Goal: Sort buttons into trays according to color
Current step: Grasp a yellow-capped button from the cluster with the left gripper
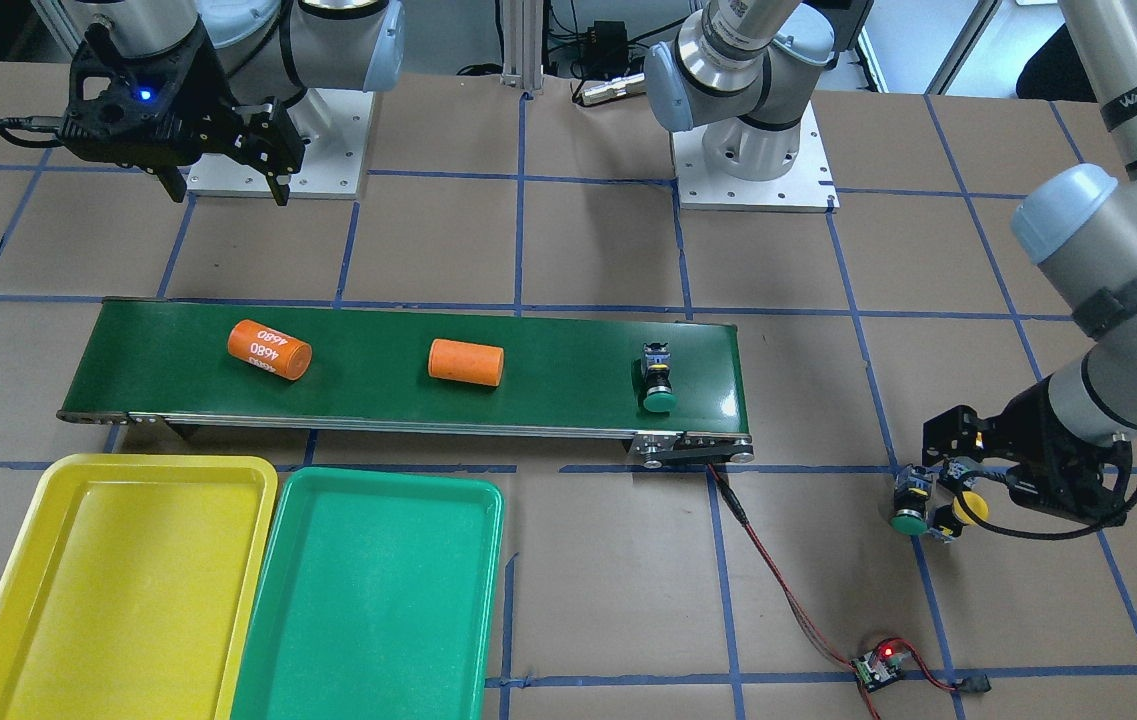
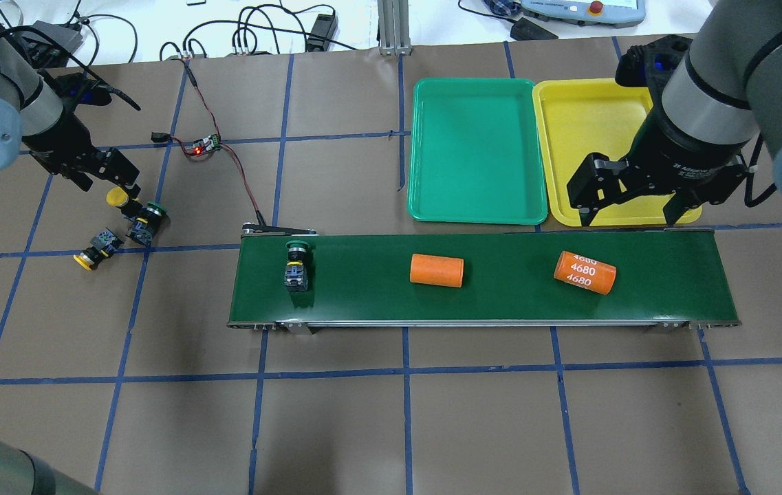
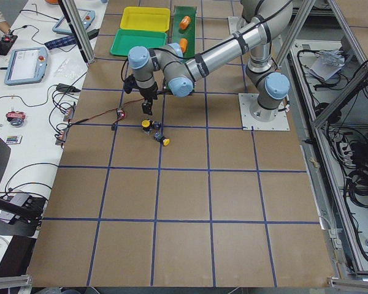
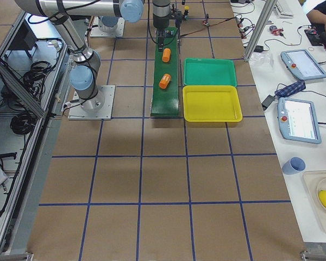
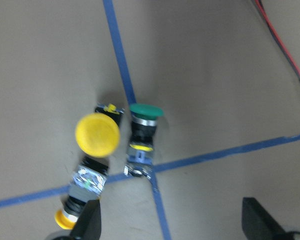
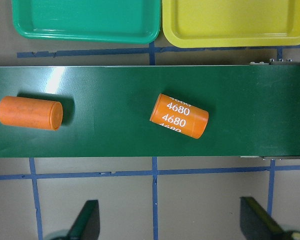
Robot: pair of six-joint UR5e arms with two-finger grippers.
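One green button point(image 2: 296, 261) lies on the left end of the conveyor belt point(image 2: 501, 302). Three buttons sit together on the table to the belt's left: a yellow one point(image 2: 117, 198) standing cap up, a green one point(image 2: 146, 223) on its side and a second yellow one point(image 2: 95, 251) on its side. My left gripper point(image 2: 107, 180) is open and empty just above the upright yellow button point(image 5: 97, 135). My right gripper point(image 2: 628, 206) is open and empty high above the belt. The green tray point(image 2: 476, 151) lies beside the yellow one.
Two orange cylinders lie on the belt, a plain one point(image 2: 437, 270) in the middle and one marked 4680 point(image 2: 584, 272) below my right gripper. A small circuit board point(image 2: 203, 144) with a red-black wire runs to the belt's left end.
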